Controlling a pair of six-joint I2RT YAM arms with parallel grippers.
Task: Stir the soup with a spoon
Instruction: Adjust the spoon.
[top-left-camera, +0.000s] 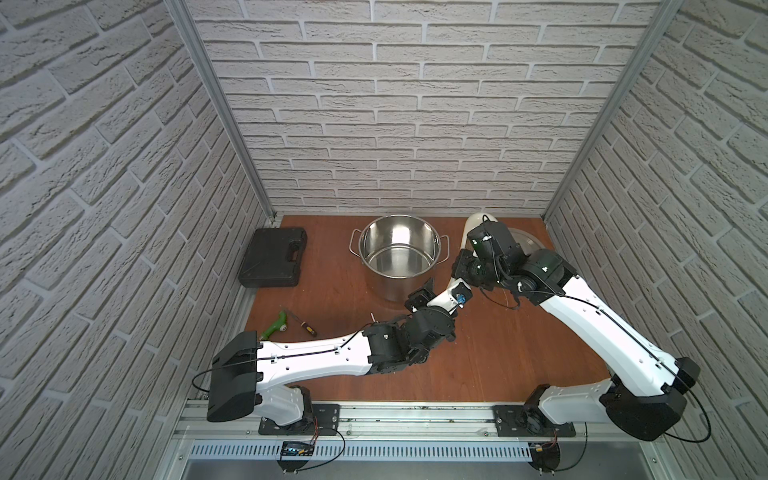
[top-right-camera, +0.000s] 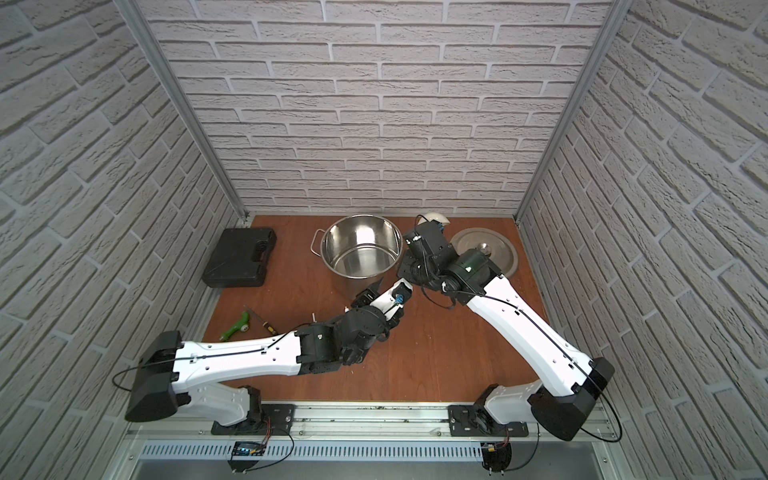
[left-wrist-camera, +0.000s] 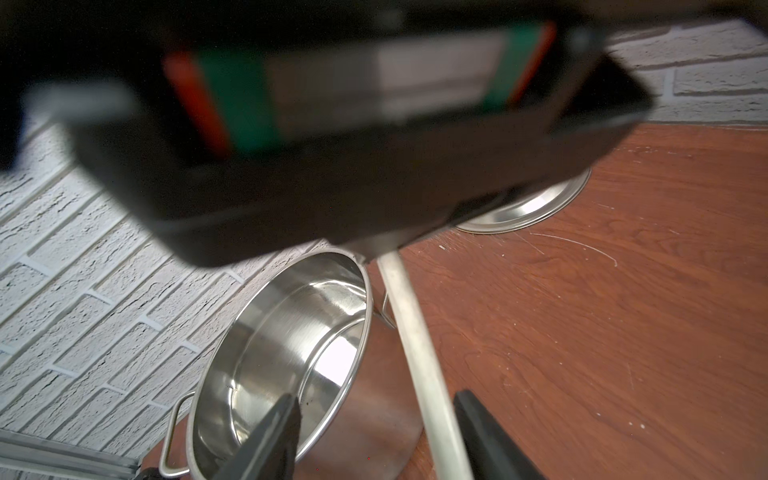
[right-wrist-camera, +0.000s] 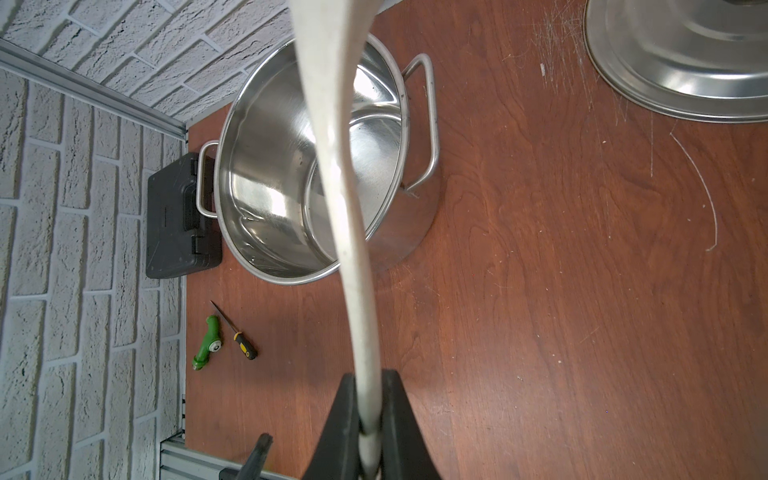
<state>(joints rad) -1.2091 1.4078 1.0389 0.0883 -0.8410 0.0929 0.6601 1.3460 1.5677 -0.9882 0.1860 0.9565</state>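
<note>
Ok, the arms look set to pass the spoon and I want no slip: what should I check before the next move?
1. Right gripper shut on the spoon handle: ok.
2. Left gripper open, handle between its fingers: ok.
3. Lid off the pot: ok.
4. Spoon's bowl over the pot: not ok, beside it.
5. Anything to stir in the pot: no, it is empty.

one spoon (right-wrist-camera: 357, 291), one pot (top-left-camera: 395, 237), one lid (top-right-camera: 505, 253)

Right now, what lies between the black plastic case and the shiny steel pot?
Nothing: only bare brown wooden tabletop separates the black plastic case from the shiny steel pot, as both top views show.
</note>
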